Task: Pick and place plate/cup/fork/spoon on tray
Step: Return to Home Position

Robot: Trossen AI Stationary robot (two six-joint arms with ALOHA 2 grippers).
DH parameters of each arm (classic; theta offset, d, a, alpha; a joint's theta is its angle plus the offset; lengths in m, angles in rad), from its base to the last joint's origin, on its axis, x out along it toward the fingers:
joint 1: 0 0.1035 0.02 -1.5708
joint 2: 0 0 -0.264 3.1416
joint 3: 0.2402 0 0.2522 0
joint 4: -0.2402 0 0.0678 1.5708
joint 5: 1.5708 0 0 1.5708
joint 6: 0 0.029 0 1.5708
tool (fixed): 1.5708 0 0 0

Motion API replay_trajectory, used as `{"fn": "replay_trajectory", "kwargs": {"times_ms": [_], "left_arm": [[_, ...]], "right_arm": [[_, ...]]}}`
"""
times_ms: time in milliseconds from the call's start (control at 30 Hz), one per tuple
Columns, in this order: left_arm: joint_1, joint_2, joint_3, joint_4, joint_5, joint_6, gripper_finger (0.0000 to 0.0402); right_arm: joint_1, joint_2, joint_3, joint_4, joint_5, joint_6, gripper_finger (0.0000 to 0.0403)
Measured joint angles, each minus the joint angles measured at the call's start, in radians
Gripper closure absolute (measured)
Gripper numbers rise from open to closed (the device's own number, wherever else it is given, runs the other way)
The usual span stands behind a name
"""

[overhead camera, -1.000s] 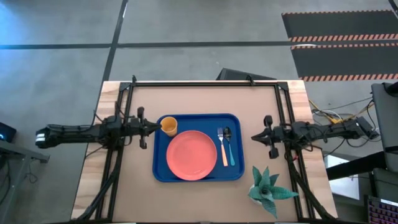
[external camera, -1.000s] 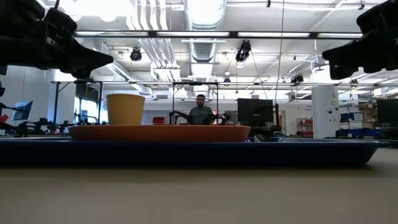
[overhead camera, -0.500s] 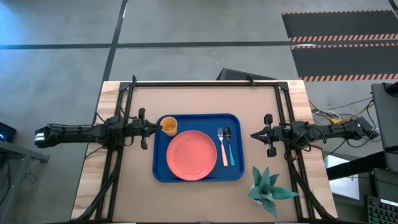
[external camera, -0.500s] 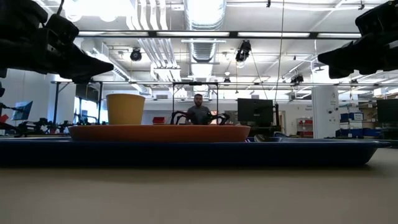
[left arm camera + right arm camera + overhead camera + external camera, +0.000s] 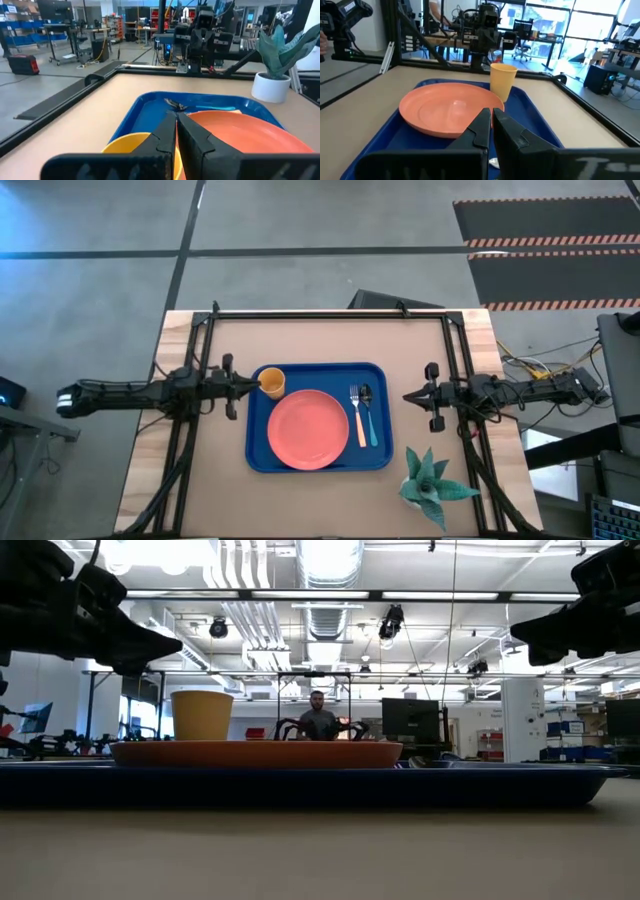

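The blue tray [image 5: 318, 369] lies in the middle of the table. On it rest the pink plate [image 5: 308, 429], the yellow cup [image 5: 272, 382] upright in its far left corner, and the orange-handled fork [image 5: 357, 416] beside the teal-handled spoon [image 5: 369, 416] along its right side. My left gripper [image 5: 257, 385] hovers shut and level at the tray's left edge, just above the cup [image 5: 127, 145], touching nothing. My right gripper [image 5: 407, 397] hovers shut and level off the tray's right edge, pointing at the tray [image 5: 390, 132].
A potted plant [image 5: 432, 485] in a white pot stands on the table near the tray's near right corner. Black frame rails run along the table's left, right and far sides. A person [image 5: 318, 720] sits far off in the room behind the table.
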Motion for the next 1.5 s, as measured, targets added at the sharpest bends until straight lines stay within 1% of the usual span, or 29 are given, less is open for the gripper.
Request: {"fn": "replay_trajectory", "kwargs": {"times_ms": [133, 200, 300, 400, 600, 867, 1000, 1133, 1233, 1300, 1400, 1500], "left_arm": [[0.000, 0.013, 0.000, 0.008, 0.003, 0.001, 0.0402], [0.000, 0.012, 0.000, 0.055, 0.017, 0.003, 0.0402], [0.000, 0.000, -0.001, 0.156, 0.091, 0.048, 0.0402], [-0.001, -0.024, 0.001, 0.183, 0.155, 0.062, 0.0402], [-0.001, -0.058, 0.008, 0.101, 0.181, 0.018, 0.0402], [-0.001, -0.121, 0.029, 0.116, 0.185, 0.062, 0.0402], [-0.001, -0.158, 0.085, 0.012, 0.186, 0.086, 0.0402], [-0.001, -0.187, 0.128, -0.114, 0.189, 0.097, 0.0402], [-0.001, -0.207, 0.140, -0.136, 0.244, 0.096, 0.0402], [-0.002, -0.222, 0.133, -0.149, 0.277, 0.076, 0.0402], [-0.003, -0.240, 0.109, -0.160, 0.291, -0.010, 0.0402], [-0.018, -0.251, 0.093, -0.150, 0.304, -0.033, 0.0402]], "right_arm": [[0.000, 0.000, 0.000, 0.001, 0.000, 0.007, 0.0394], [0.000, 0.000, 0.000, 0.001, 0.000, 0.007, 0.0394], [0.001, 0.000, 0.000, 0.002, 0.000, 0.007, 0.0394], [0.000, 0.000, 0.000, 0.005, 0.000, 0.008, 0.0394], [0.001, 0.000, 0.000, 0.014, 0.000, 0.008, 0.0394], [0.001, -0.001, 0.000, 0.016, 0.000, 0.041, 0.0394], [0.001, -0.001, 0.000, 0.022, 0.000, 0.035, 0.0394], [0.000, -0.002, 0.001, 0.048, 0.001, -0.018, 0.0394], [0.000, -0.001, 0.003, 0.045, 0.020, -0.040, 0.0394], [0.000, -0.001, 0.003, 0.045, 0.037, -0.043, 0.0394], [0.000, -0.001, 0.003, 0.045, 0.052, -0.044, 0.0394], [0.000, -0.001, 0.003, 0.045, 0.052, -0.045, 0.0394]]}}
